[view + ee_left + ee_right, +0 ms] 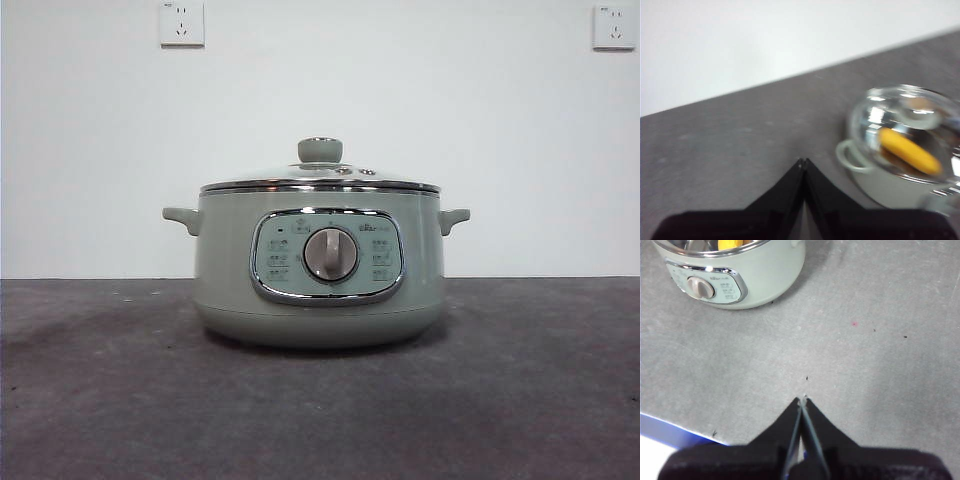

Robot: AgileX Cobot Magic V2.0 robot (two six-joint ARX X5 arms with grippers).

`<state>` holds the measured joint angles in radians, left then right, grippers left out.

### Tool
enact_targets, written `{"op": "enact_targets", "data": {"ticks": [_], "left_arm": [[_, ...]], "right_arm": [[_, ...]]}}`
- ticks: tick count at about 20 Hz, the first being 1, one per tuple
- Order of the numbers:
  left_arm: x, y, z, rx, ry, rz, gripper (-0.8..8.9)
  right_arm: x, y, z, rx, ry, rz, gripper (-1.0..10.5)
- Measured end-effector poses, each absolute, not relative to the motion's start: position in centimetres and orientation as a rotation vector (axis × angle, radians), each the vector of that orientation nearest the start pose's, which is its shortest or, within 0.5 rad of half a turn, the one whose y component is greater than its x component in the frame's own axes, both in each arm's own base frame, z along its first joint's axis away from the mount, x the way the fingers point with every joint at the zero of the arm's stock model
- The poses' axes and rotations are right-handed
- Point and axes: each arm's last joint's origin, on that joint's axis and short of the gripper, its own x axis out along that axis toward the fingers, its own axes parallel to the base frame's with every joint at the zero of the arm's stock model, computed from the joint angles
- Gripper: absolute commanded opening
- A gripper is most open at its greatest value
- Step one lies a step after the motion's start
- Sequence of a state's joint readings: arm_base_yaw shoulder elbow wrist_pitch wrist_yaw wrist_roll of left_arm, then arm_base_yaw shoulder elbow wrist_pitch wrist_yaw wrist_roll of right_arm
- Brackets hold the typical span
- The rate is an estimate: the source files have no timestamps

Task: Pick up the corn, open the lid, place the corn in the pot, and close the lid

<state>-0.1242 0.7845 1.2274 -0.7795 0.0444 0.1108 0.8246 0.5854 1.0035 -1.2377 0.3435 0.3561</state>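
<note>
Corn (910,150) in lidded pot (320,290)

The left wrist view is blurred; the pot (735,272) is cut off in the right wrist view.

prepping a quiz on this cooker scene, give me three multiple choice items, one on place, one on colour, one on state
1. Where is the corn?
A. on the table beside the pot
B. inside the pot, under the lid
C. in the left claw

2. What colour is the pot?
A. pale sage green
B. red
C. black

3. What state is the lid in?
A. lying on the table
B. held by the right claw
C. seated on the pot

Answers:
1. B, the left wrist view shows the yellow cob through the glass lid.
2. A, the front view shows its pale green body.
3. C, the steel rim sits on the pot's top, and both the left claw and the right claw are shut on nothing, away from it.
</note>
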Motion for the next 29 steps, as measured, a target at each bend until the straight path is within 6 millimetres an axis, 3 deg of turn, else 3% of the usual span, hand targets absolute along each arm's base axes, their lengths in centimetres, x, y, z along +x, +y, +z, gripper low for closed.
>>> {"op": "enact_targets", "data": {"ticks": [3, 6, 7, 9, 15, 29], "left_arm": [[11.2, -0.6, 31.7, 0.086, 0.180, -0.091, -0.03], [11.0, -0.5, 22.5, 0.068, 0.184, -0.092, -0.03], [10.9, -0.5, 20.1, 0.053, 0.202, -0.090, -0.03], [10.8, -0.4, 17.5, 0.020, 0.190, -0.082, -0.03], [10.3, 0.2, 15.2, -0.065, 0.189, -0.006, -0.03], [9.7, 0.5, 15.2, -0.073, 0.170, 0.034, -0.03]], "right_arm": [[5.1, 4.1, 33.4, -0.120, 0.753, 0.321, -0.2], [5.1, 4.1, 33.4, -0.120, 0.753, 0.321, -0.2], [5.1, 4.1, 33.4, -0.120, 0.753, 0.321, -0.2], [5.1, 4.1, 33.4, -0.120, 0.753, 0.321, -0.2], [5.1, 4.1, 33.4, -0.120, 0.753, 0.321, -0.2], [5.1, 4.1, 33.4, -0.121, 0.753, 0.321, -0.2]]}}
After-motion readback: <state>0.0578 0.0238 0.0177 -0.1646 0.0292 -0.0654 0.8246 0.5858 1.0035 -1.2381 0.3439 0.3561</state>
